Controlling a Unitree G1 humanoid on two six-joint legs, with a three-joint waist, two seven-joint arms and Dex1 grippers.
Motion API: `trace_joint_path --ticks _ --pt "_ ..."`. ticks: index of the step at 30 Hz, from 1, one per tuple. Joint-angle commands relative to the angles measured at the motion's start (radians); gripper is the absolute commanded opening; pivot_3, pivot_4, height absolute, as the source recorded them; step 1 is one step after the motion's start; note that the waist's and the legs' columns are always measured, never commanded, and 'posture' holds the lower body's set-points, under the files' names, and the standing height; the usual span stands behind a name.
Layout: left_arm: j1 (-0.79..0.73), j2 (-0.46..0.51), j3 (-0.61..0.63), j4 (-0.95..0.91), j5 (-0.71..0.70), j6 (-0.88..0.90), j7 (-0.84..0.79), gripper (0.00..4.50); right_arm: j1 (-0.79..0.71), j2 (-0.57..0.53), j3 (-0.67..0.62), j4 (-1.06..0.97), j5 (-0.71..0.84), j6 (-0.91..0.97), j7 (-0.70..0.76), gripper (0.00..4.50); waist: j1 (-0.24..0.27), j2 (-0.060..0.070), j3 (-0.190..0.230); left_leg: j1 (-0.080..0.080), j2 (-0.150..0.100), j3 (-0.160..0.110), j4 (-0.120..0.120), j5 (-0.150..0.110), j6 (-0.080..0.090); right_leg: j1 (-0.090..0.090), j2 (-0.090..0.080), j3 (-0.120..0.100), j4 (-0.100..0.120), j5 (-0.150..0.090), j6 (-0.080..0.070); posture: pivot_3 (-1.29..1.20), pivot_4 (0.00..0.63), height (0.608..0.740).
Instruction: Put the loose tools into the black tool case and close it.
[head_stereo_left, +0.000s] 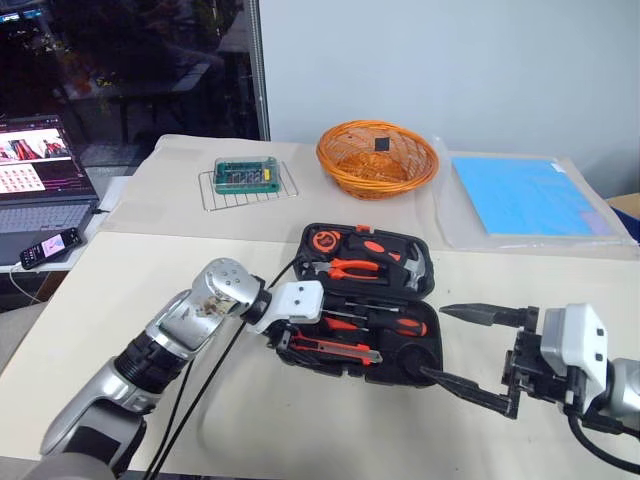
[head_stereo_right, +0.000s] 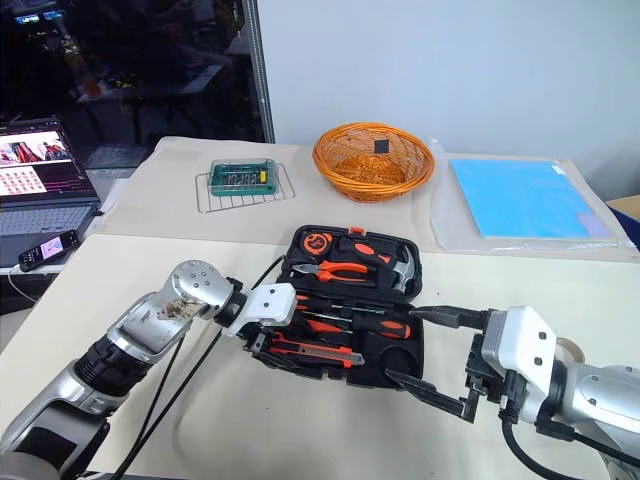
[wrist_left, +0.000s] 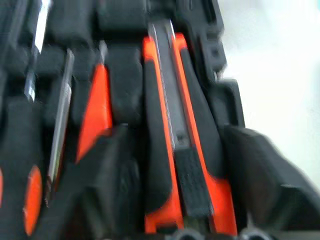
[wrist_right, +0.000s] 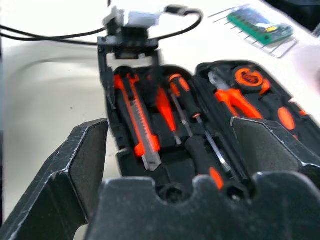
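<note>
The tool case (head_stereo_left: 415, 262) lies open on the table (head_stereo_left: 120, 300). The left gripper (wrist_right: 129, 75), fingers spread, straddles the seated utility knife (wrist_right: 141, 125). The right gripper (head_stereo_left: 470, 350) hovers open.

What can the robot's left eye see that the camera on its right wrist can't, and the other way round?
Left eye: the basket, laptop, phone and blue sheet at the back.
Right wrist: the left claw at the top of its view, open either side of the knife's end.
Both: the open case, knife, pliers and screwdrivers.
</note>
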Motion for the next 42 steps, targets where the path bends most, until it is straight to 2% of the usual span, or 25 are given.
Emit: trace_joint_path --ticks 1,3,7,11,12,17,19,22,26,29,32,38,42 --pt "0.025 -0.041 0.187 -0.027 -0.210 0.140 0.034 3.70 0.009 -0.012 -0.065 0.018 0.010 -0.016 0.032 4.50 -0.001 0.000 0.000 0.000 0.000 0.000 0.000 0.000 0.000 0.000 0.000 0.000 0.000 0.000 0.000 0.00 0.150 0.740" --pt "0.070 -0.043 0.208 -0.039 -0.235 0.124 0.034 3.20 0.013 -0.011 -0.076 0.027 0.010 -0.017 0.043 4.50 -0.008 0.000 0.000 0.001 0.000 0.000 0.000 0.000 0.000 0.000 0.000 0.000 0.001 0.000 0.000 0.00 0.150 0.740" --pt "0.167 -0.040 0.198 -0.040 -0.204 0.106 0.102 1.54 0.032 -0.008 -0.112 0.036 0.011 -0.014 0.057 4.50 -0.011 0.001 0.000 0.003 0.000 0.000 0.000 0.000 0.000 0.002 0.000 0.001 0.001 0.000 0.000 0.00 0.150 0.740" --pt "0.254 0.021 0.146 -0.046 -0.127 0.097 0.136 0.19 0.070 -0.005 -0.166 0.034 0.019 -0.004 0.076 4.50 -0.011 0.001 0.000 0.004 0.000 0.000 0.000 0.000 0.000 0.002 0.000 0.001 0.001 0.000 0.000 0.00 0.150 0.740" --pt "0.259 0.028 0.129 -0.045 -0.111 0.098 0.145 0.05 0.078 -0.004 -0.173 0.035 0.018 -0.006 0.081 4.50 -0.010 0.000 -0.001 0.004 0.000 0.000 0.000 0.000 0.000 0.003 -0.001 0.001 0.001 0.000 0.000 0.00 0.150 0.740" --pt "0.210 0.006 -0.039 0.017 0.024 0.051 0.168 0.05 0.102 -0.007 -0.208 0.024 0.031 0.006 0.086 4.50 -0.002 0.005 -0.004 0.012 0.000 0.000 -0.001 -0.001 -0.001 0.010 -0.003 0.001 0.000 0.000 0.000 0.00 0.150 0.740" --pt "0.172 -0.029 -0.093 0.061 0.069 0.020 0.178 0.05 0.115 -0.010 -0.228 0.011 0.037 0.014 0.088 4.50 0.001 0.007 -0.005 0.016 0.000 0.000 -0.002 -0.004 -0.008 0.014 -0.004 0.001 -0.001 0.000 0.000 0.00 0.150 0.740" --pt "0.160 -0.078 -0.144 0.115 0.120 -0.063 0.196 0.05 0.150 -0.001 -0.266 -0.015 0.046 0.026 0.090 4.50 -0.001 0.010 -0.010 0.017 0.000 -0.001 -0.002 -0.005 -0.008 0.015 -0.004 0.001 -0.001 0.000 0.001 0.00 0.150 0.740" --pt "0.197 -0.178 -0.063 0.161 0.055 -0.193 0.238 0.05 0.209 0.029 -0.299 -0.074 0.062 0.044 0.051 4.50 0.007 0.016 -0.018 0.017 0.000 -0.001 -0.003 -0.003 -0.005 0.016 -0.005 0.001 -0.002 -0.001 0.001 0.00 0.150 0.740" --pt "0.175 -0.246 0.083 0.133 -0.086 -0.144 0.252 0.05 0.234 0.049 -0.312 -0.091 0.067 0.045 0.043 4.50 0.013 0.017 -0.019 0.016 0.000 -0.001 -0.003 -0.004 -0.005 0.015 -0.007 0.000 -0.002 -0.001 0.002 0.00 0.150 0.740" --pt "0.129 -0.211 0.180 0.099 -0.176 -0.029 0.233 0.05 0.248 0.065 -0.320 -0.094 0.073 0.034 0.043 4.50 0.007 0.011 -0.016 0.012 0.000 -0.002 -0.002 -0.004 -0.006 0.013 -0.007 -0.001 -0.002 -0.001 0.002 0.00 0.150 0.740" --pt "0.144 -0.107 0.202 -0.001 -0.237 0.045 0.162 0.05 0.241 0.080 -0.300 -0.054 0.047 0.012 0.055 4.50 -0.010 0.010 -0.015 0.011 0.000 -0.001 -0.003 -0.002 0.002 0.011 -0.004 0.000 -0.002 -0.003 0.002 0.00 0.150 0.740" --pt "0.174 -0.096 0.241 -0.045 -0.298 0.056 0.152 0.05 0.196 0.079 -0.263 -0.001 -0.001 0.096 -0.079 4.50 -0.011 0.010 -0.015 0.010 0.000 -0.001 -0.003 -0.004 0.002 0.009 -0.005 0.000 -0.002 -0.005 0.001 0.00 0.150 0.740"
